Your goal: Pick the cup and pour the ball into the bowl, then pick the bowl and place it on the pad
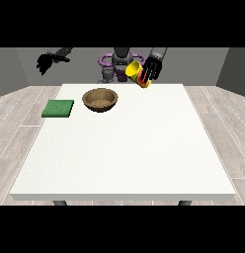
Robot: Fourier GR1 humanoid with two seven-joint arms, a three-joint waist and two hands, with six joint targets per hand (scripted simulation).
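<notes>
A yellow cup (135,71) with a red band is held in the air by the hand at the view's right (153,67), whose fingers curl round it. The cup is tilted with its mouth turned towards the view's left and lies above the table's far edge, to the right of the bowl. No ball shows. The brown bowl (100,99) stands on the white table (124,148) near its far left. A green pad (58,108) lies flat at the table's left edge, left of the bowl. The hand at the view's left (45,62) hangs raised off the table's far left side, fingers drooping, holding nothing.
The robot's torso (119,62) stands behind the table's far edge. Wooden floor surrounds the table.
</notes>
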